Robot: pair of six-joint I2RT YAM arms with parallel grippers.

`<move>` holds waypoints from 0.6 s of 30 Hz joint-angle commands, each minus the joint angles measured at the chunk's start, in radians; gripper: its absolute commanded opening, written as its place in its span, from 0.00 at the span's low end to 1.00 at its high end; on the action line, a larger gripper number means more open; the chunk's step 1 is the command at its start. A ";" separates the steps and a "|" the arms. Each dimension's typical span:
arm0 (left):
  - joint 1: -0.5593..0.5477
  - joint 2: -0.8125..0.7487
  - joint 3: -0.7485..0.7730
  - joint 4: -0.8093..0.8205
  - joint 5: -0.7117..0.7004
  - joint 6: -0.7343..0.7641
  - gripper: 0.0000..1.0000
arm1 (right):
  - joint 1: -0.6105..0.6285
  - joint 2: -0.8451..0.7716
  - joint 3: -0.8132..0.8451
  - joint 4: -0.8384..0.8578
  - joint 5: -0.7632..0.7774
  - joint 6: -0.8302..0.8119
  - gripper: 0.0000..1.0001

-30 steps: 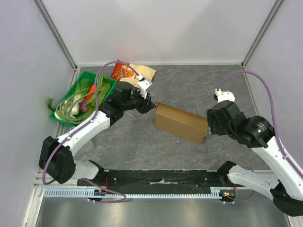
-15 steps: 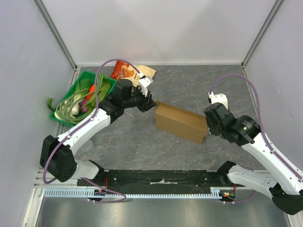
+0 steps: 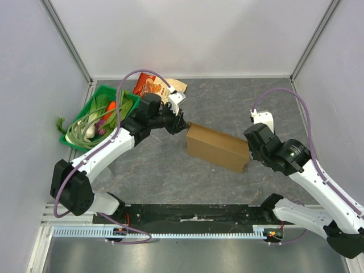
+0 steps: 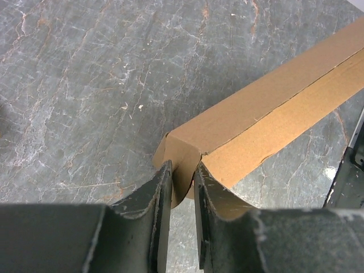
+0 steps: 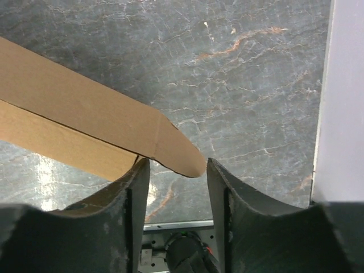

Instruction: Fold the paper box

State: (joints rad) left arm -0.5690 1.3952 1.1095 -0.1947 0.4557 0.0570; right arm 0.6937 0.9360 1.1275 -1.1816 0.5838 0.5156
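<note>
Both arms have shifted a little in the last second, while the paper box (image 3: 217,148) has stayed where it was, lying slantwise in the middle of the counter (image 3: 227,102). Seen from above, the left gripper (image 3: 183,126) has crept slightly toward the far left corner of the box and now touches it. The right gripper (image 3: 249,154) has drawn in toward the box's right end, and its forearm has swung more to the left. The box looks already closed into its rectangular form. The green basket (image 3: 74,144) of vegetables and the snack bag (image 3: 149,85) lie well apart from it, at the far left.

In the left wrist view the jaws stand almost together, around a thin end flap (image 4: 181,152) at the corner of the box. The long top seam runs away toward the upper right.

In the right wrist view the jaws are apart, and a rounded tab (image 5: 181,153) of the box's other end pokes out between them (it seems not to touch either side, though the gap is small).

My judgement is that the folding is nearly finished. What remains is probably the ends: the left arm is placed to close on one flap, and the right arm is placed to close on the tab and tuck it in.
</note>
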 commanded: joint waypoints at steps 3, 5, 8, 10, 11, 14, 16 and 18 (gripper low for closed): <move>0.000 0.016 0.061 -0.043 0.023 -0.008 0.26 | -0.003 0.009 -0.025 0.111 0.025 0.023 0.47; 0.000 0.019 0.070 -0.061 0.015 -0.009 0.27 | -0.003 0.012 -0.025 0.109 0.036 0.026 0.45; 0.000 0.019 0.072 -0.075 0.001 -0.005 0.34 | -0.003 0.017 -0.025 0.105 0.042 0.031 0.43; 0.000 0.018 0.069 -0.075 -0.005 -0.006 0.37 | -0.003 0.024 -0.025 0.100 0.042 0.034 0.43; 0.000 0.018 0.069 -0.075 -0.008 -0.008 0.37 | -0.003 0.024 -0.025 0.094 0.044 0.037 0.43; 0.000 0.018 0.067 -0.072 -0.005 -0.008 0.39 | -0.003 0.030 -0.026 0.051 0.054 0.060 0.44; 0.000 0.021 0.069 -0.071 -0.002 -0.006 0.39 | -0.003 0.026 -0.031 0.027 0.065 0.075 0.44; 0.000 0.027 0.072 -0.074 0.000 -0.008 0.39 | -0.005 0.017 -0.035 0.027 0.067 0.086 0.43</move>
State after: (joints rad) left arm -0.5690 1.4105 1.1419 -0.2623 0.4488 0.0570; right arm 0.6933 0.9661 1.1004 -1.1255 0.6044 0.5522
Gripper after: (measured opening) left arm 0.391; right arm 0.442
